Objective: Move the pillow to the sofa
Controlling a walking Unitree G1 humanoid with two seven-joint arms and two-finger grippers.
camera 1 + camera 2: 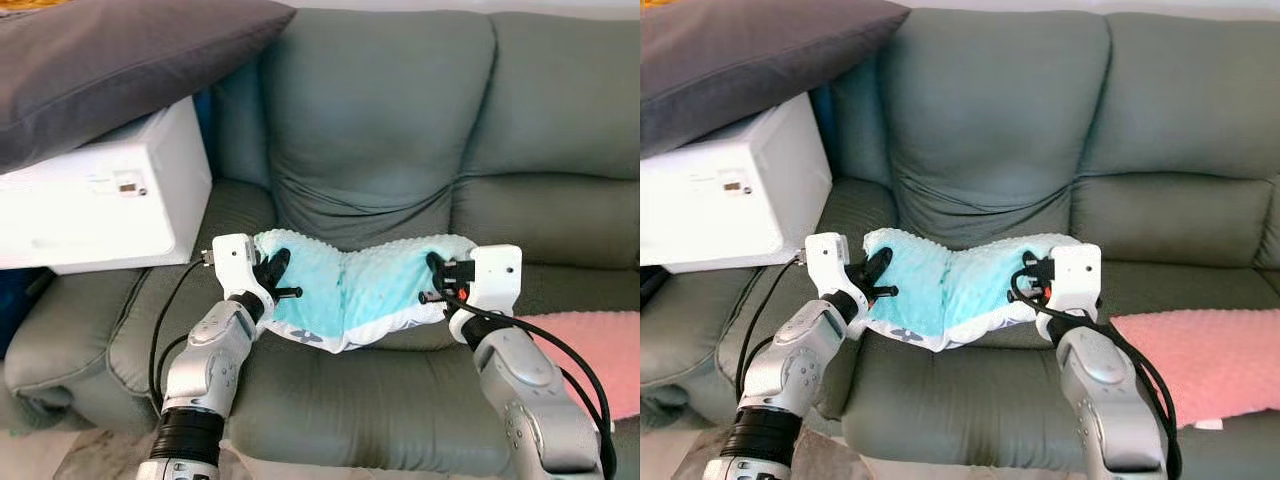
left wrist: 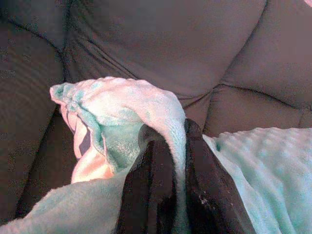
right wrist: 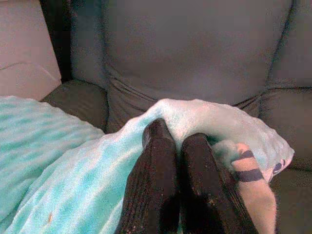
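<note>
A soft turquoise pillow (image 1: 360,290) with a white underside hangs stretched between my two grippers, just above the seat of the grey-green sofa (image 1: 380,120). My left gripper (image 1: 274,268) is shut on the pillow's left corner (image 2: 161,122). My right gripper (image 1: 436,272) is shut on its right corner (image 3: 204,117). The pillow sags in the middle, close to the seat cushion. In both wrist views the black fingers (image 2: 151,185) pinch turquoise fabric, with the sofa's backrest behind.
A white box (image 1: 100,200) sits on the sofa's left armrest, with a large grey cushion (image 1: 110,55) on top of it. A pink dotted blanket (image 1: 590,350) lies on the seat at the right. The middle seat (image 1: 370,400) lies under the pillow.
</note>
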